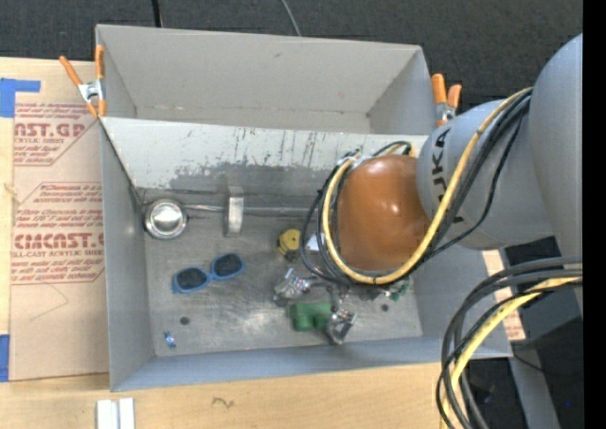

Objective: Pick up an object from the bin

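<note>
My gripper (315, 305) is low over the bin floor at the front right, under the arm's orange dome. Its two metal fingertips (291, 284) stand apart, so it is open. A small green block (305, 315) lies on the floor between them, close to the front fingertip. Just behind the gripper, a small yellow thing (289, 241) sits partly under the cables.
A pair of blue sunglasses (208, 273) lies left of the gripper. A shiny round metal lid (166, 219) and a small white piece (234, 212) sit near the back wall on the left. A tiny blue bit (169, 340) is at the front left corner.
</note>
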Motion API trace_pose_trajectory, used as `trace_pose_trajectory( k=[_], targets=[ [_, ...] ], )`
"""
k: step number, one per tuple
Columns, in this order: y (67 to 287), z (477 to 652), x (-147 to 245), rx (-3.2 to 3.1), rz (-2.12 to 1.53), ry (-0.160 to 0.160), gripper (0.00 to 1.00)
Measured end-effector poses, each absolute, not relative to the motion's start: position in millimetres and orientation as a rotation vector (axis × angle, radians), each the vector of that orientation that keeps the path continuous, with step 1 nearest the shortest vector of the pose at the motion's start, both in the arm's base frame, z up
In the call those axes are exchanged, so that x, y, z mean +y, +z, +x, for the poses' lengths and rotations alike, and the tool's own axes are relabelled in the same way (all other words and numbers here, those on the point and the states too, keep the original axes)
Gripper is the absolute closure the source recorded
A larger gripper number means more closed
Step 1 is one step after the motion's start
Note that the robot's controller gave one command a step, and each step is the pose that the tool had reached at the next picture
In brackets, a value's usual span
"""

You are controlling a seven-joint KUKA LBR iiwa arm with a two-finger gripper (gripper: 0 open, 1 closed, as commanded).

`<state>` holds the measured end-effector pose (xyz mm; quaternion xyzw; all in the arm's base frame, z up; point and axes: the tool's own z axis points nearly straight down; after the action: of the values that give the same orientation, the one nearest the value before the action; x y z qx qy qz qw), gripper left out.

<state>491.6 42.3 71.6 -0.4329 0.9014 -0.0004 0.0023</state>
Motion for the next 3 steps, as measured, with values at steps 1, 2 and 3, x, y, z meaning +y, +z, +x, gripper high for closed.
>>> trace_pose_trajectory(
  k=[1, 2, 3],
  targets=[
    [72.6, 491.1, 39.8, 2.837, -1.355, -0.003, 1.00],
    [71.5, 491.6, 41.2, 2.831, -1.352, 0.000, 0.00],
    [72.5, 487.0, 47.5, 2.829, -1.339, -0.009, 0.00]
  ],
)
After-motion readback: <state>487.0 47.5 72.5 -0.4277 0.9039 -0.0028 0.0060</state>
